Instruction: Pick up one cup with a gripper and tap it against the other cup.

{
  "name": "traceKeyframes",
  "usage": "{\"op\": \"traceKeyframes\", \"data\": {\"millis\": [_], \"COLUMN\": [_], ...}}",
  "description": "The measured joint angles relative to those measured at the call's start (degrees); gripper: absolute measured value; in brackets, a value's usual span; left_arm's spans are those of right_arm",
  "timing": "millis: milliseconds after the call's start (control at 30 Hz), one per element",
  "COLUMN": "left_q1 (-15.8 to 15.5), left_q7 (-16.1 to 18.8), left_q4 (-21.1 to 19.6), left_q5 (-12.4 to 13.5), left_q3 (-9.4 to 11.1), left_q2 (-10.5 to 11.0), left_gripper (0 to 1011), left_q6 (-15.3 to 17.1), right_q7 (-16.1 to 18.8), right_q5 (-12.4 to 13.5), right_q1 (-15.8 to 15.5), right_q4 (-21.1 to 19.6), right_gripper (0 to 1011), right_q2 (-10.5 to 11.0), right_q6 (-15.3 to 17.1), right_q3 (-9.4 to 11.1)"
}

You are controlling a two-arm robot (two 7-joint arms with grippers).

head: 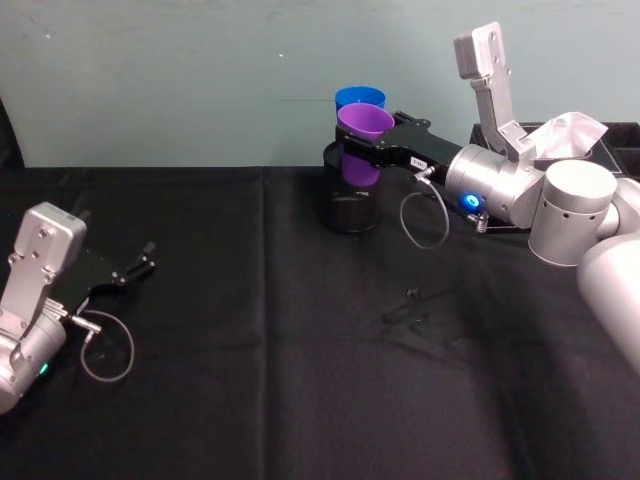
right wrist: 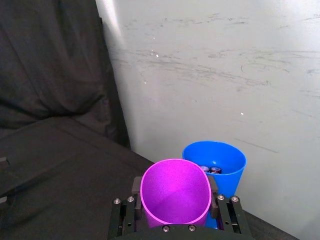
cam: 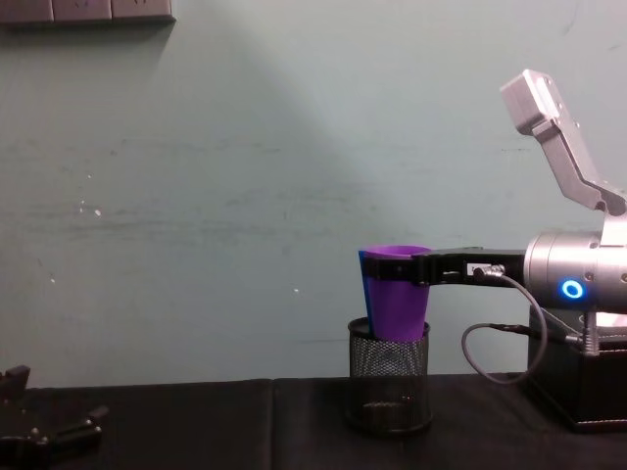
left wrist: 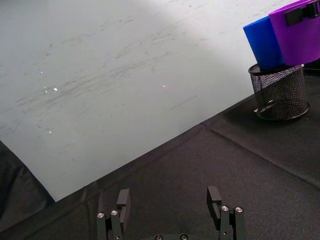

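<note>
One purple cup (head: pixel 365 120), clamped in the right gripper (head: pixel 365 150), is laid against the far blue cup (head: pixel 360 98) for tapping; the left gripper (left wrist: pixel 168 197) is parked well away, fingers wide.

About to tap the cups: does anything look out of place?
Yes. The blue cup stands in the black mesh holder, not on the table, with small objects inside. Right end effector holds the purple cup beside it; left end effector is held open above the table.

Head view high, looking down over the black-clothed table (head: pixel 300 400), chest view low and side-on, right wrist view nearest, all four sharing the tapered purple plastic tumbler (head: pixel 362 125), one o'clock from the head.
</note>
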Motion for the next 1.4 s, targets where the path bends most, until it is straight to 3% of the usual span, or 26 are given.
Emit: {"op": "traceKeyframes", "data": {"millis": [1400], "left_q1": [0.00], "left_q7": [0.00], "left_q4": [0.00], "left_q5": [0.00], "left_q3": [0.00], "left_q2": [0.00], "left_gripper": [1000], "left_q6": [0.00], "right_q7": [-0.08], "right_q5": [0.07], "right_q1": [-0.05], "right_q4": [-0.07], "right_gripper": [731], "right_q2": [0.09], "right_q6": [0.05], "right_q3": [-0.12]}}
